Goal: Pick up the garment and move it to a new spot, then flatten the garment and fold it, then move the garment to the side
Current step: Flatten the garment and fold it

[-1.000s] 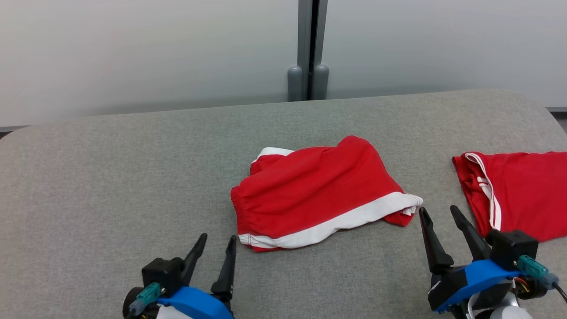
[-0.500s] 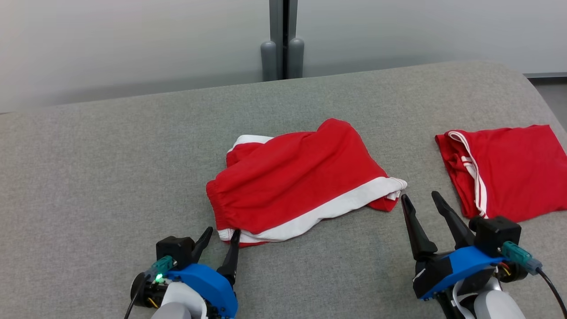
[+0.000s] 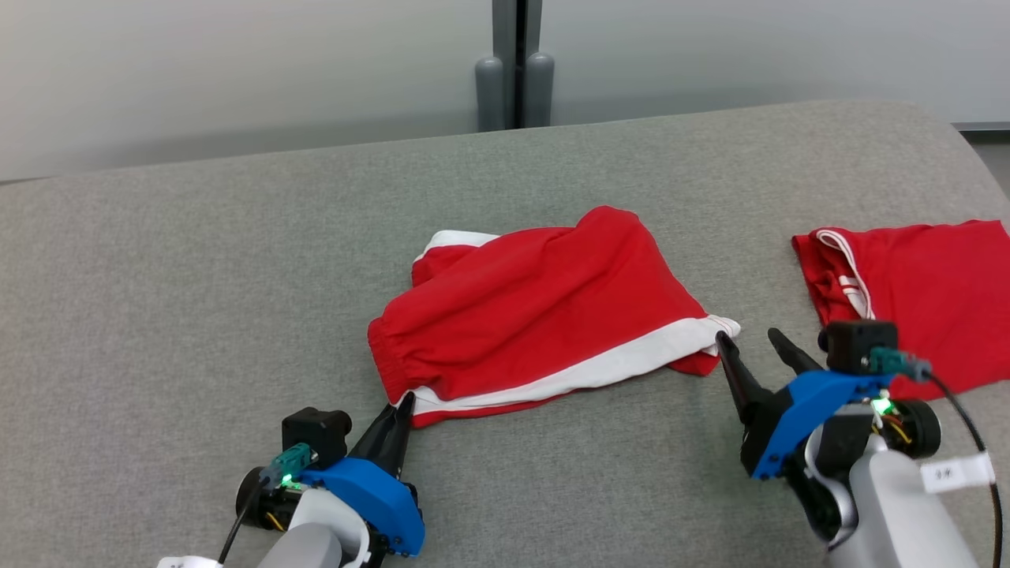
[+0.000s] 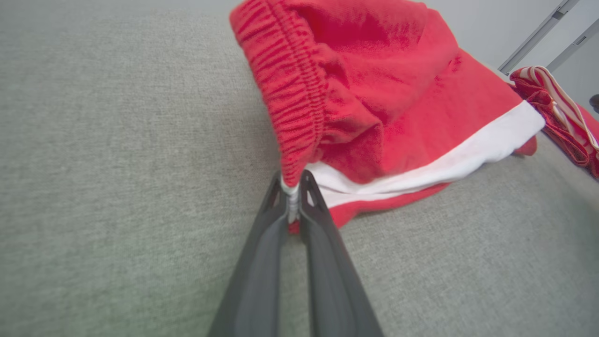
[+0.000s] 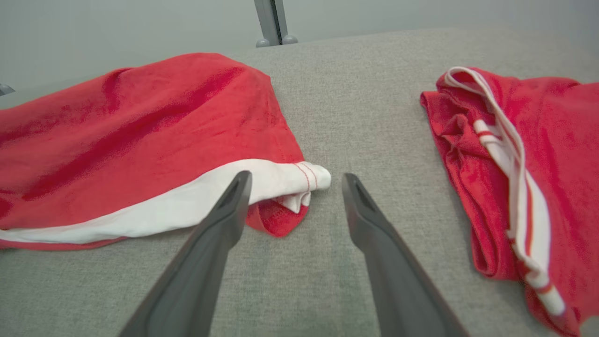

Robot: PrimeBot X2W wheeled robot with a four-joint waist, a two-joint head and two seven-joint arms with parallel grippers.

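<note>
Same build on left pincer [image 3: 402,404] and right pincer [image 3: 746,338]: 2 long dark tapered fingers [image 5: 383,262], blue shell [image 3: 817,393], black box [image 3: 856,341] with teal plug [image 3: 892,362], green LED [image 3: 881,406] lit. Right side: pale grey forearm [image 3: 899,509], white tag [image 3: 955,472], black cable [image 3: 969,430].

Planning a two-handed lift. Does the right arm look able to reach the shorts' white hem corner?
Probably yes: its open jaws point straight at the white hem corner, close by, with only bare grey surface between.
</note>
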